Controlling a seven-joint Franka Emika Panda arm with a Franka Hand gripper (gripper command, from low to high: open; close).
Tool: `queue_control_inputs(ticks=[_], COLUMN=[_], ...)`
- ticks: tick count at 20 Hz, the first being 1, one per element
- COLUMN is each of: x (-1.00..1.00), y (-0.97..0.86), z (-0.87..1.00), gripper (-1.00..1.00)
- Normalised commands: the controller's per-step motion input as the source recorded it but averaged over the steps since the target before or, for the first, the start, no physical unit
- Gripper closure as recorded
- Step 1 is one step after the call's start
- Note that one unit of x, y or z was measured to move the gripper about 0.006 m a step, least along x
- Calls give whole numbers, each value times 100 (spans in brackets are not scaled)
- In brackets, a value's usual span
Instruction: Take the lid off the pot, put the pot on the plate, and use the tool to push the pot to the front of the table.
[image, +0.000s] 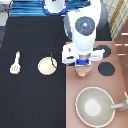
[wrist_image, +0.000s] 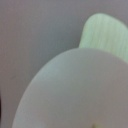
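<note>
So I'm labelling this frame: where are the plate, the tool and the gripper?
plate (image: 48, 65): exterior view, centre of the disc.
tool (image: 15, 63): exterior view, middle of the spatula.
gripper (image: 82, 66): exterior view, directly over the pot, at its lower end.

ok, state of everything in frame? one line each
gripper: low over the pot on the stove counter, hand covers most of it
pot: on the stove counter, not on the plate, mostly hidden under the gripper
lid: fills the wrist view close up
plate: bare, flat on the table
tool: lying untouched on the table, at the exterior view's left
pan: empty, upright on the stove counter
</note>
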Motion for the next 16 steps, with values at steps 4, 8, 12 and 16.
queue_control_inputs(ticks=[4,8,12,16], x=[-4,-2,0,1], y=[34,32,30,24], z=[-19,-25,-16,2], gripper=[100,100,100,100])
